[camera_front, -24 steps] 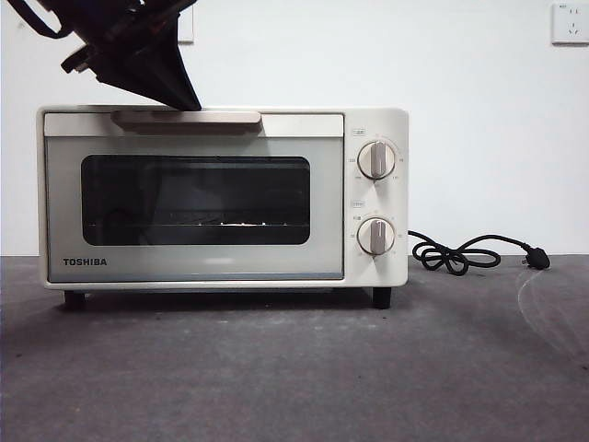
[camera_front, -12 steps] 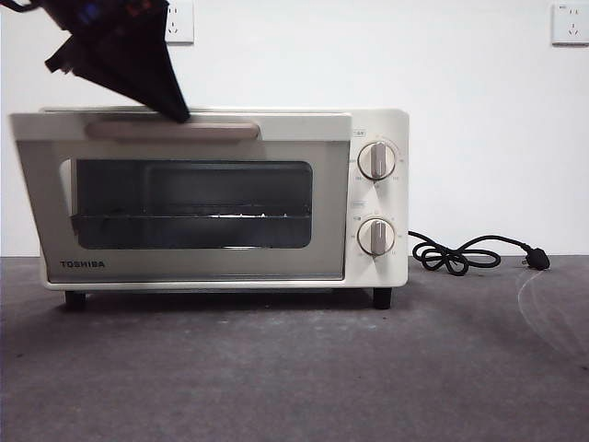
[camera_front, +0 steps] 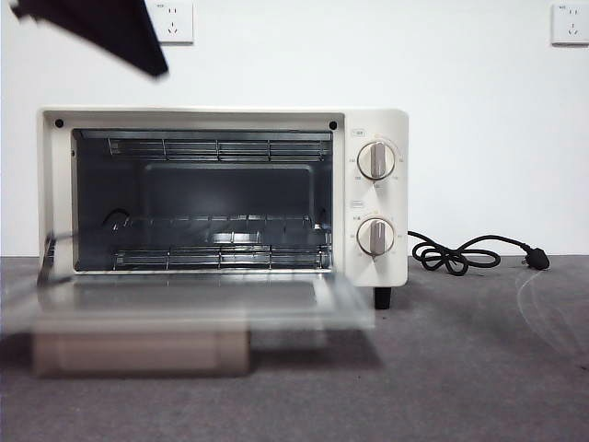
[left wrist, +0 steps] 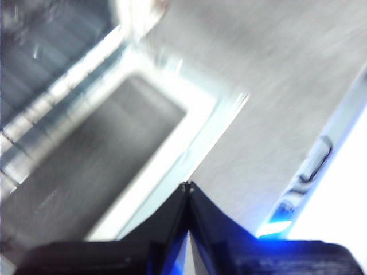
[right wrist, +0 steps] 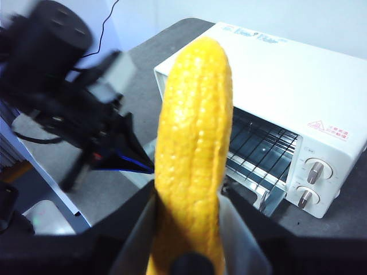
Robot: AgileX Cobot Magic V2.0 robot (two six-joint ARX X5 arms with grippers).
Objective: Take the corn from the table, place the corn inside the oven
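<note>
The cream TOSHIBA oven (camera_front: 377, 120) stands on the dark grey table (camera_front: 479, 368) with its door (camera_front: 184, 313) dropped down in front, blurred by motion. Its cavity shows a wire rack (camera_front: 221, 253) and no food. My left gripper (camera_front: 152, 64) hangs above the oven's top left corner. In the left wrist view the left gripper (left wrist: 187, 186) is shut, holds nothing, and is over the lowered door (left wrist: 114, 149). The corn (right wrist: 195, 149), yellow and bumpy, stands upright with my right gripper (right wrist: 189, 212) shut on it, high above the oven (right wrist: 275, 63). The front view shows neither the corn nor the right gripper.
Two round knobs (camera_front: 376, 159) (camera_front: 376, 236) sit on the oven's right panel. A black power cord (camera_front: 460, 253) lies coiled on the table to the right of the oven. Wall sockets (camera_front: 175, 20) (camera_front: 571, 23) are on the white wall behind.
The oven door went from shut to tilted to fully down. My left gripper left the door handle and moved away at about the same height.
</note>
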